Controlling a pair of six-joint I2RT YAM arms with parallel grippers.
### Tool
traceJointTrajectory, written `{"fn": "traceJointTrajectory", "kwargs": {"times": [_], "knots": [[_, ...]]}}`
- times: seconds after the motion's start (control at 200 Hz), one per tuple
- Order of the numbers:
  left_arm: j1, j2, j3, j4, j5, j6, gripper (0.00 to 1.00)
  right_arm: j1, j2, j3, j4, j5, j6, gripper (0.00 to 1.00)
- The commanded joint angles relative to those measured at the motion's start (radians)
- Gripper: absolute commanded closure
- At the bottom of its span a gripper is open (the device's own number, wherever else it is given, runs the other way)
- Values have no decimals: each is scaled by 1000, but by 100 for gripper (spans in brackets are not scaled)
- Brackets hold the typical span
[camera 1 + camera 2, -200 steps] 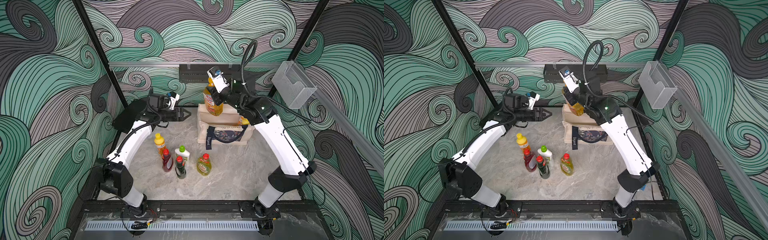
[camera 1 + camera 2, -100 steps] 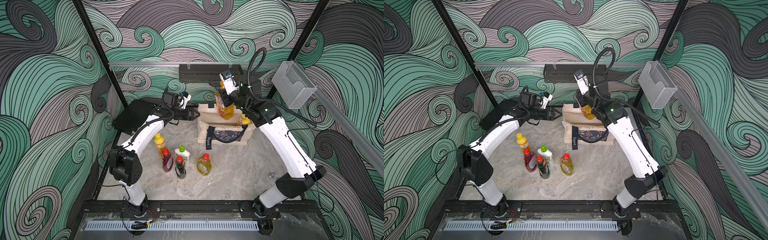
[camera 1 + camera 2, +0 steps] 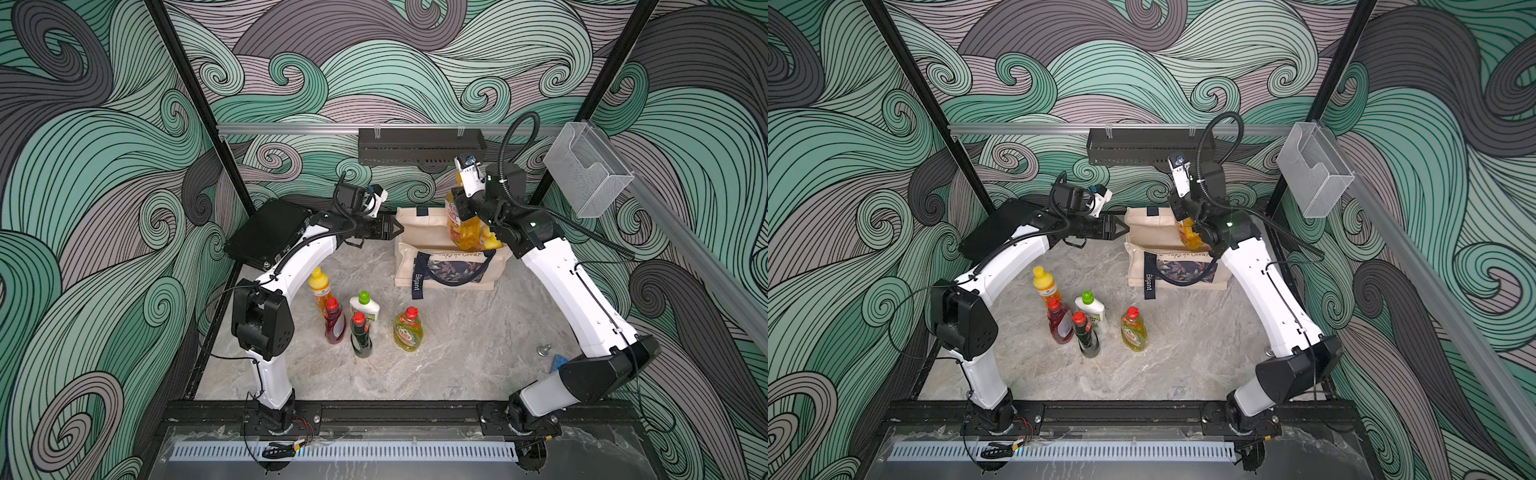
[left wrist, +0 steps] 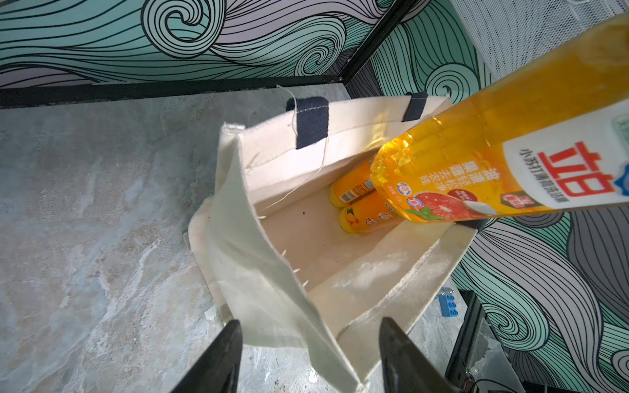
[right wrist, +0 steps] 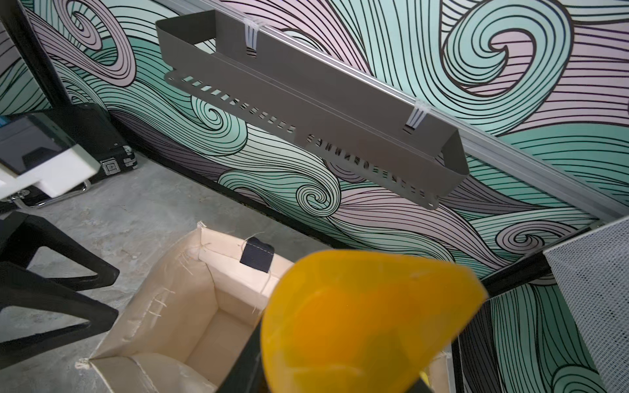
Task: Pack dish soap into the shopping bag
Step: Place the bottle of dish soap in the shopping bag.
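**Amber bottle at the mouth of the tote**

My right fingers (image 3: 460, 208) are pinching the upper part of the amber dish soap bottle (image 3: 465, 232) and hold it off the counter (image 3: 457, 361). In my left wrist view the bottle (image 4: 476, 160) is tilted. Its base is at the mouth of the shopping bag (image 4: 238, 238), toward the end nearest my right arm. I cannot tell whether the base has passed below the rim.

Two orange bottles (image 4: 354, 185) already lie on their sides on the bag's floor, next to each other, right under that base. The rest of the bag's floor is bare cloth.

The shopping bag (image 3: 415, 237) stands open at the back of the counter. Its floral panel and the navy "Elegant" strap face the front.

My left fingers (image 3: 395, 228) are spread apart and hold nothing. In both top views they sit at the bag's upper edge, on the end away from my right arm. In my left wrist view the bag's side wall runs between the two tips, but I cannot tell whether either tip touches the cloth.

Five more bottles stand upright nearer the front of the counter, well apart from the bag:
- The orange yellow-capped bottle (image 3: 319, 286) stands at the back of the group.
- The red bottle (image 3: 334, 322) is just in front of the orange one.
- The white green-capped bottle (image 3: 365, 305) is close beside the red one.
- The dark-green bottle (image 3: 360, 336) is close in front of the white one.
- The yellow red-capped bottle (image 3: 408, 330) stands a little off to the side of the others.

A black hard case (image 3: 268, 235) lies in the back corner behind my left arm.
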State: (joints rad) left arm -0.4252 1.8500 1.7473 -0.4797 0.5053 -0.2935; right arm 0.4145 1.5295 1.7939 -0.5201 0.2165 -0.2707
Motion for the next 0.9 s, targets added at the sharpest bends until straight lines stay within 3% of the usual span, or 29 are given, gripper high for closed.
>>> {"fn": "traceJointTrajectory", "kwargs": {"times": [0.0,0.395,0.891], "knots": [[-12,22,47,-16,-7,16,39,-21,-87,14,229,34,9,100],[-18,55,70,-23,-8,11,48,-56,-92,-51,265,36,59,100],[-34,81,97,-43,-16,3,54,-57,-121,-176,355,178,67,100]]}}
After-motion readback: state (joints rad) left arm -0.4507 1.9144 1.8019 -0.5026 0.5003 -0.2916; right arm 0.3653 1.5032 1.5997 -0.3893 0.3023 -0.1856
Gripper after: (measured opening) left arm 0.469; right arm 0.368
